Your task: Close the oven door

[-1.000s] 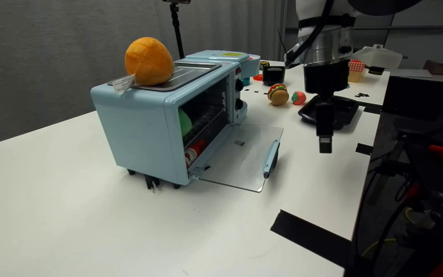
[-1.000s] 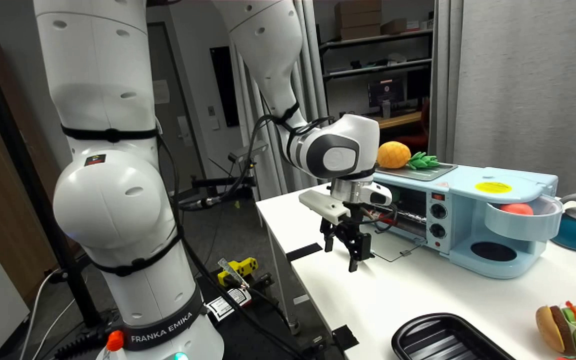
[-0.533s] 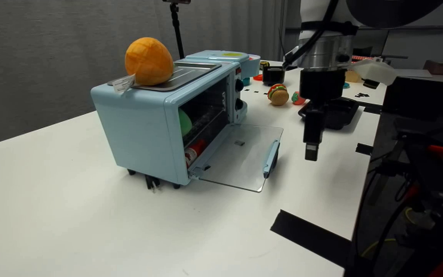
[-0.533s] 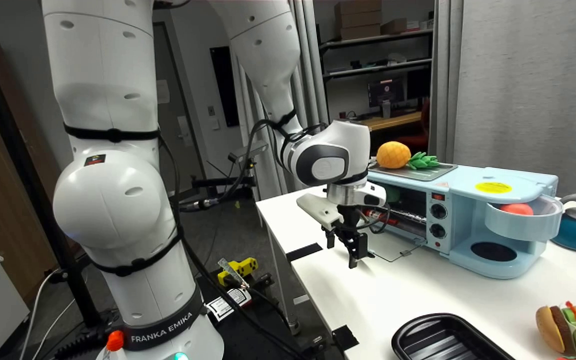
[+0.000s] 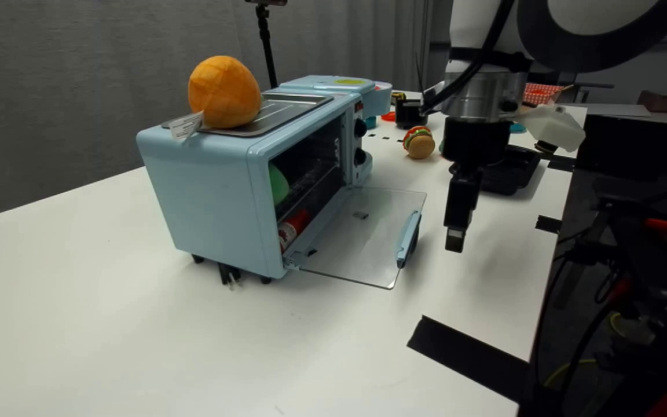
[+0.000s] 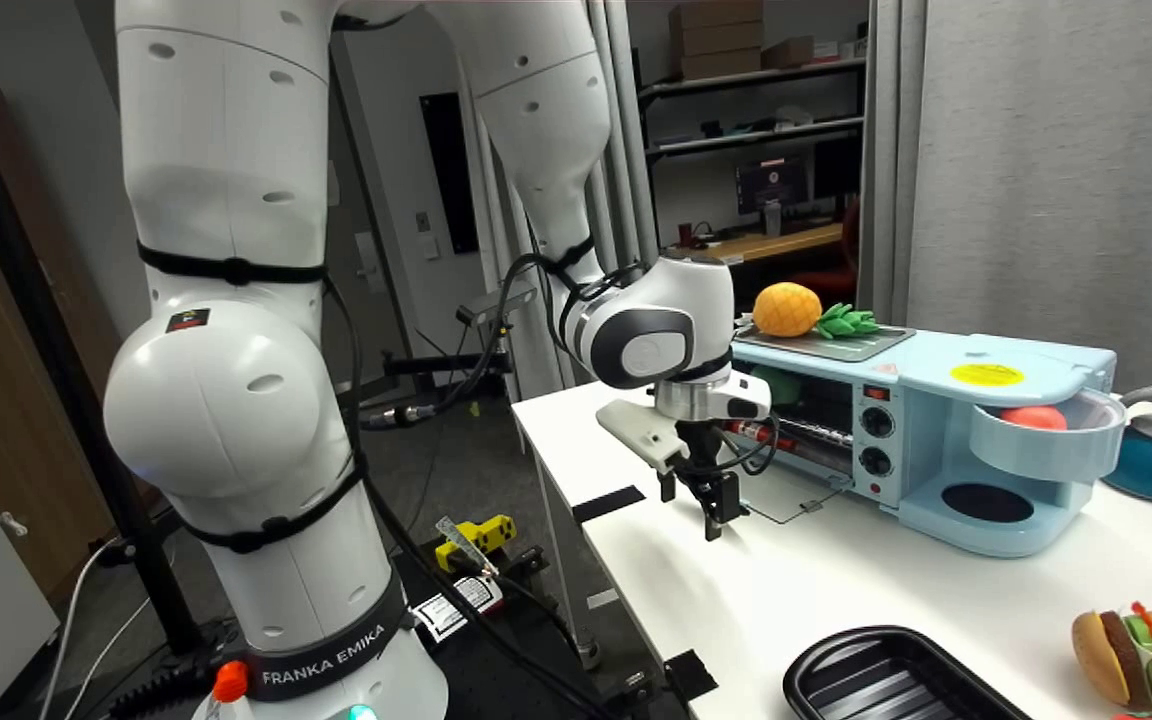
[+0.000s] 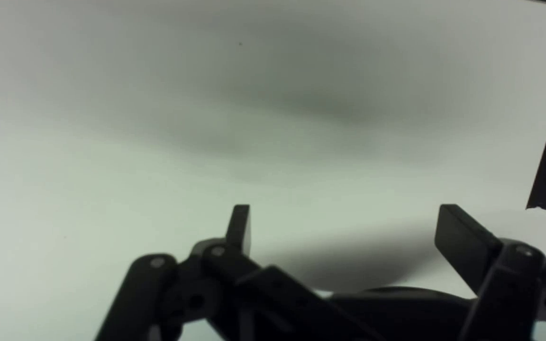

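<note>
The door (image 5: 362, 236) lies folded down in front of the oven (image 5: 217, 185); the gripper (image 7: 346, 225), spread wide (nothing in it), hangs near the handle (image 5: 409, 238). Best to reach beneath that edge, then sweep up and in.

The gripper (image 6: 691, 508), in an exterior view, points down above the white table (image 6: 836, 585), its two fingers (image 6: 713, 526) spread apart. Beyond the gripper, to its right as pictured, stands the light blue oven (image 6: 921, 440); the oven door (image 6: 794, 498) (lowered, its glass partly hidden by the gripper) extends toward the fingers, contact being impossible to judge. Farther behind and higher than the gripper, a toy pineapple (image 6: 786, 310) lies atop the oven. Nearer the viewer than the gripper are a black tray (image 6: 881, 685) and, farther right, a toy burger (image 6: 1136, 662).
</note>
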Available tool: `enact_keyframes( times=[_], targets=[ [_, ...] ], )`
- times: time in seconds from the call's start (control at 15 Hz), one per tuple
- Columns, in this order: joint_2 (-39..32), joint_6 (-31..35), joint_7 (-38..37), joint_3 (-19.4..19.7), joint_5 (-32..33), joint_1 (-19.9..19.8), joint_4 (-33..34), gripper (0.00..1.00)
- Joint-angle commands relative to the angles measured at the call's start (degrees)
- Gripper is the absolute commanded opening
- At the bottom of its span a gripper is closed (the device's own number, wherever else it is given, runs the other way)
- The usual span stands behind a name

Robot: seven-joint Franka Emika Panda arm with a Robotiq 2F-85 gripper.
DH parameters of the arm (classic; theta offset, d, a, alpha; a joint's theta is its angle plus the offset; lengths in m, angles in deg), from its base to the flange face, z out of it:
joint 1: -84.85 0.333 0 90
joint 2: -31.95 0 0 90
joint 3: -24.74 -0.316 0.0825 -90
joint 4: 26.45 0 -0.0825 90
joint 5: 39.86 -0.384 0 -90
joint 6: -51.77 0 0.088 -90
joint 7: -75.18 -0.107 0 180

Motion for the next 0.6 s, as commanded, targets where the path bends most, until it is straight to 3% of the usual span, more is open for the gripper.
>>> enact_keyframes(
  times=[0.0,0.53],
  targets=[
    [-2.8,4.6,1.0,-2.3,-0.6,-2.6,1.5,1.0],
    [-6.5,9.7,-0.7,-2.4,2.4,-3.9,3.8,1.0]
  ],
)
